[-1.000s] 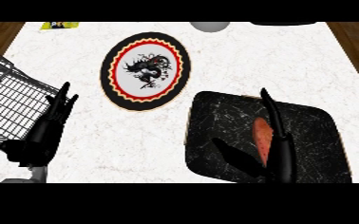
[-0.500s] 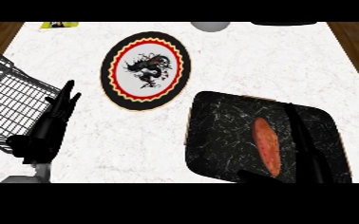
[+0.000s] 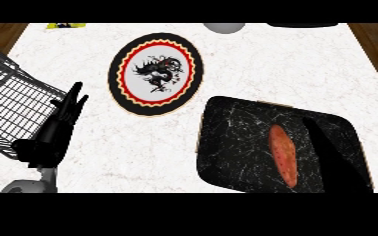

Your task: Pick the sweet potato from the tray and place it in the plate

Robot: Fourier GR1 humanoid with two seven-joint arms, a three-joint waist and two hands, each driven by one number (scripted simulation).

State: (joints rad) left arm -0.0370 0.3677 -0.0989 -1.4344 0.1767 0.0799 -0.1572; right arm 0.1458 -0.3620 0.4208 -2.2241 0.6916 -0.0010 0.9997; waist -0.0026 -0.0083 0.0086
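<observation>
Sweet potato on the tray, plate bare of food

The sweet potato [image 3: 283,154] lies lengthwise on the dark marbled tray [image 3: 236,145] at the lower right, apart from the plate [image 3: 156,73], which carries a black dragon figure inside red and yellow scalloped rings but no writing that can be read. The right hand [image 3: 332,155] shows only as a dark shape over the tray just right of the potato; whether its fingers are open or closed cannot be told. The left hand [image 3: 59,125] rests with straight fingers, holding nothing, beside a wire basket [image 3: 22,100] at the left edge
</observation>
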